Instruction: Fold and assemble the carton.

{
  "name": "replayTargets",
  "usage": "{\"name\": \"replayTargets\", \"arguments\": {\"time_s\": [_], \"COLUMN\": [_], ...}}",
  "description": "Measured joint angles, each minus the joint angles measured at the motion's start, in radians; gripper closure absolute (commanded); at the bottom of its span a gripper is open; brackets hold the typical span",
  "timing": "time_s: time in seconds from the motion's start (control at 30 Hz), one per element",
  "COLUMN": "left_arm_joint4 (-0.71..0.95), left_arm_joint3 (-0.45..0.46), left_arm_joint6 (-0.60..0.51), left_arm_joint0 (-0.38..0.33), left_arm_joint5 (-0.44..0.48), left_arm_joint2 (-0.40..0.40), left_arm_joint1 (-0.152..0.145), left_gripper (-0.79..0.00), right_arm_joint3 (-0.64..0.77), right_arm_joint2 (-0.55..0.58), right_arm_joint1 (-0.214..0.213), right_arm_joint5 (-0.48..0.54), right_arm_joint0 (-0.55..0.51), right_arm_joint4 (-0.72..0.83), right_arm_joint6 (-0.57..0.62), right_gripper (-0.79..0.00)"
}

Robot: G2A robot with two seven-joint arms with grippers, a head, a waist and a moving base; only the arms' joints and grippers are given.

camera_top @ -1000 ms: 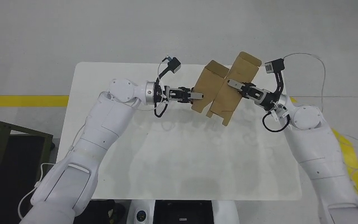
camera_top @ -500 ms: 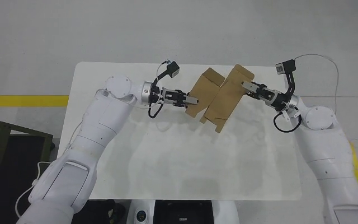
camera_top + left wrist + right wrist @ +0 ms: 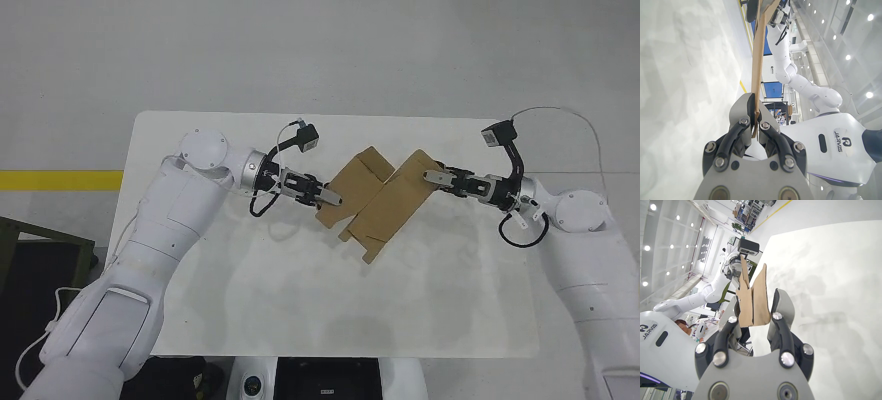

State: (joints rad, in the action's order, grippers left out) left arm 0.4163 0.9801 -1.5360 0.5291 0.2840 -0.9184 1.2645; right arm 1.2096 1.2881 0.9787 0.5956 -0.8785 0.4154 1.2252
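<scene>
Holding carton (image 3: 395, 195) lengthwise between both arms: clamped tight in left jaws, not yet gripped in right jaws, still closing around the opposite end.

The carton (image 3: 378, 200) is plain brown cardboard, matt and unprinted. In the left wrist view its cut edge looks raw and slightly frayed where the left gripper (image 3: 755, 106) pinches it. That gripper's fingers (image 3: 738, 111) are smooth grey metal with a dull satin sheen, lined with black rubbery-looking pads (image 3: 750, 105) and studded with bright, shiny screw heads (image 3: 741, 121) — the right gripper (image 3: 757, 298) has the same finish. The table (image 3: 300, 290), across the middle of the top view, is smooth and white with a soft sheen. The floor (image 3: 300, 50) in the upper part of the frame is pale grey and smooth.
</scene>
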Motion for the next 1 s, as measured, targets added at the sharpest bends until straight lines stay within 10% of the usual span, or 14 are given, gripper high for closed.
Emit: {"name": "replayTargets", "arguments": {"time_s": [0.57,0.93,0.97,1.0], "left_arm_joint4": [0.090,0.134,0.137,0.142], "left_arm_joint3": [0.061,0.101,0.102,0.102], "left_arm_joint6": [0.000,0.000,0.000,0.000], "left_arm_joint0": [-0.031,-0.038,-0.039,-0.040], "left_arm_joint5": [0.000,0.000,0.000,0.000], "left_arm_joint2": [0.122,0.168,0.170,0.172], "left_arm_joint1": [-0.090,-0.133,-0.135,-0.138], "left_gripper": [0.000,0.000,-0.031,-0.305], "right_arm_joint3": [0.059,0.083,0.082,0.080], "right_arm_joint2": [-0.058,-0.114,-0.117,-0.121], "right_arm_joint1": [-0.034,-0.051,-0.053,-0.055], "right_arm_joint5": [-0.047,-0.050,-0.049,-0.047], "right_arm_joint0": [-0.036,-0.039,-0.038,-0.037], "right_arm_joint4": [0.076,0.105,0.106,0.109], "right_arm_joint6": [0.047,0.050,0.048,0.046], "right_gripper": [-0.243,0.000,0.000,0.000]}}
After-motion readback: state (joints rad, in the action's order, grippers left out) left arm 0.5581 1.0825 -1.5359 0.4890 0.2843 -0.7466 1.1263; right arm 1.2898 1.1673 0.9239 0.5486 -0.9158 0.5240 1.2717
